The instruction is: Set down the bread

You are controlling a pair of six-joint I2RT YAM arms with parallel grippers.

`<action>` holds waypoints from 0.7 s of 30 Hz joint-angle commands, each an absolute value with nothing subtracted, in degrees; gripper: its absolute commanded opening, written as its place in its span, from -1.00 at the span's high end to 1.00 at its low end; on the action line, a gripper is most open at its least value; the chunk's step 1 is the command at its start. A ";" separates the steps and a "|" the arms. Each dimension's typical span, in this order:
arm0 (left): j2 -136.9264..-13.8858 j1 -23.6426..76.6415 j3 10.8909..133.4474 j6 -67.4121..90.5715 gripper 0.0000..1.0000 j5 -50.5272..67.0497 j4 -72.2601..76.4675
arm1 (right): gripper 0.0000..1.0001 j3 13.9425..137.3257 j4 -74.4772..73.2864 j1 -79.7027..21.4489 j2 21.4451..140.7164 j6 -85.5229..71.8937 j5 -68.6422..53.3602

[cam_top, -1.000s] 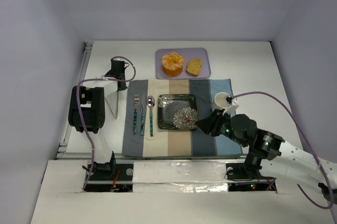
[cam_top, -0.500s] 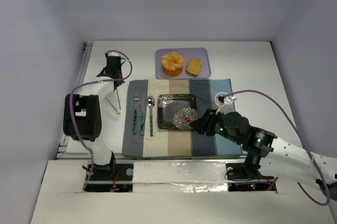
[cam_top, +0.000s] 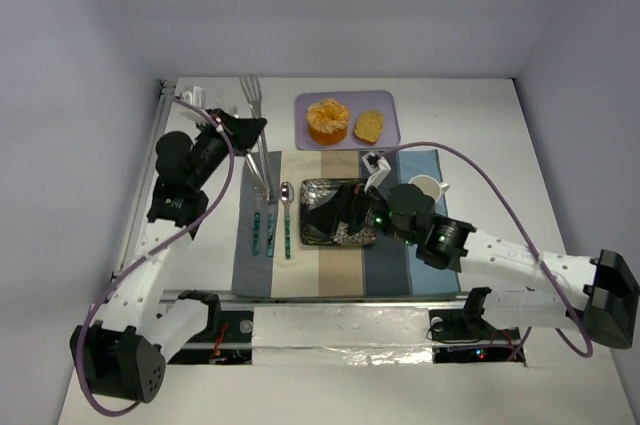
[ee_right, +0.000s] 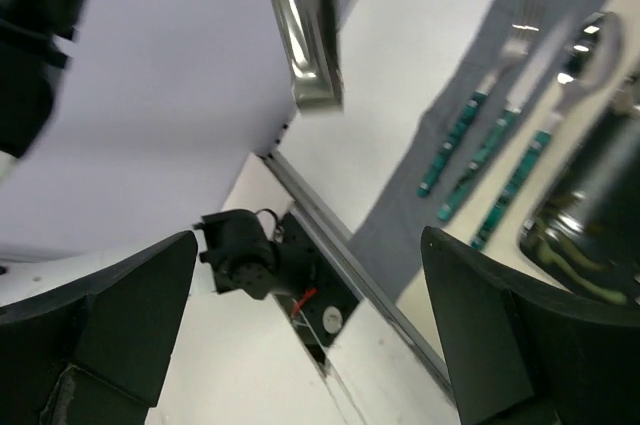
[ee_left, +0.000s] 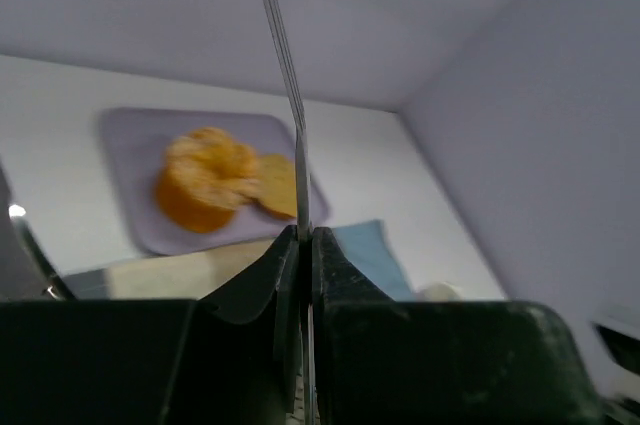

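Bread (cam_top: pixel 368 127): it lies flat on the right half of the lavender tray (cam_top: pixel 389 103) at the far side of the table (cam_top: pixel 480 125), browner crust along one edge. The round pastry (cam_top: pixel 328 121) sits just beside it on the left; we cannot tell whether the two touch. We judge the slice light, soft and crumbly, likely to dent or break under a hard squeeze. A gentle hold across the firmer crust edges looks safest, coming in from the right or near side, where the pastry does not crowd it. The left gripper (ee_left: pixel 303 245) is clamped on a thin metal utensil (cam_top: pixel 251 95). The utensil rises past the fingers to a slotted or tined head; we cannot say whether it is tongs or a server. Its head stands left of the tray, well apart from the bread. The right gripper (ee_right: pixel 310 245) has its fingers spread wide with nothing between them, and hangs over the dark flowered plate (cam_top: pixel 312 190) on the striped placemat (cam_top: pixel 340 265). We take that plate for the probable destination, so the right arm above it stands in the way of a delivery. A fork (cam_top: pixel 256 230), knife (cam_top: pixel 270 235) and spoon (cam_top: pixel 286 210) with teal handles lie left of the plate, and a white mug (cam_top: pixel 425 188) stands to its right. The cutlery lies close under the left arm's path.
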State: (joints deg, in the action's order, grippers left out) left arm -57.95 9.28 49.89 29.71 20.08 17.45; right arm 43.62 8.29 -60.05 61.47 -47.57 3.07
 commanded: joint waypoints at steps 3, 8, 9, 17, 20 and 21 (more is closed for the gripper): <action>-51.16 11.24 39.49 50.06 1.00 36.38 40.49 | -0.99 45.53 27.75 -60.21 66.70 -48.43 -2.37; -47.55 12.57 32.08 60.54 1.00 39.20 58.43 | -0.99 50.54 25.23 -60.21 73.83 -47.55 -3.60; -47.37 13.35 30.43 61.60 1.00 39.37 60.10 | -0.99 51.49 24.96 -60.21 75.57 -47.55 -5.00; -46.84 16.17 26.37 69.77 1.00 40.08 75.65 | -0.99 48.96 35.05 -60.21 79.63 -50.97 -9.58; -47.11 17.31 24.61 72.06 1.00 39.64 80.75 | -0.95 47.73 39.80 -60.21 80.16 -52.20 -10.37; -47.28 17.31 23.91 73.46 1.00 39.55 81.90 | -0.91 47.46 40.95 -60.21 80.33 -52.47 -11.15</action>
State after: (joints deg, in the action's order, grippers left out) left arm -48.12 16.56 25.19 67.85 38.57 67.77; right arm 48.25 31.83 -60.12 80.29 -50.85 -9.65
